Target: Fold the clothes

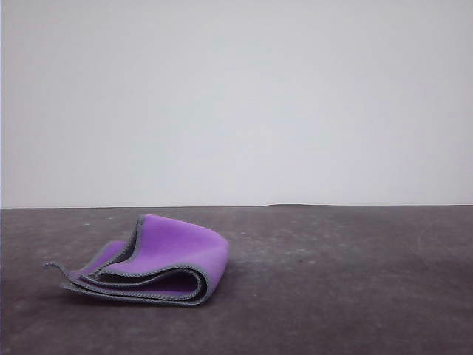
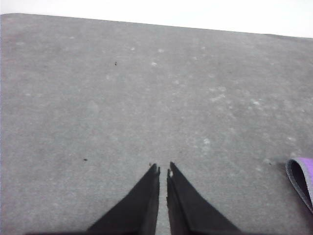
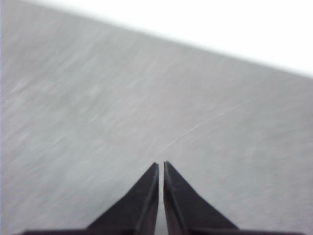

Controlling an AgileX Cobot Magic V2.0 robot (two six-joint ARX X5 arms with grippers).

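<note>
One cloth (image 1: 159, 262) lies on the dark grey table (image 1: 347, 281), toward the left of the front view and near the front edge. It is already doubled over on itself: the purple face shows on top and inside the loop, more purple peeps out between the layers, and the pale stitched edge runs along the open side facing the camera. The rounded fold sits at its right end, and a loose corner trails out at the left.

It looks light, soft and floppy (it holds a puffy curve rather than lying flat), so it will likely sag and drape from wherever it is pinched, and a stack of layers may slip apart unless all are caught together. The best hold, I judge, is at the stitched edge or the trailing left corner, where the layers are thin and lifted slightly off the table.

The left claw (image 2: 163, 170) is clenched with nothing in it, its two black tips nearly touching, hovering over bare table with a sliver of the cloth's edge beside it. The right claw (image 3: 161, 165) is likewise clenched and holding nothing, over bare table; its picture is blurred.

Count: one cloth, two claws, one table.
</note>
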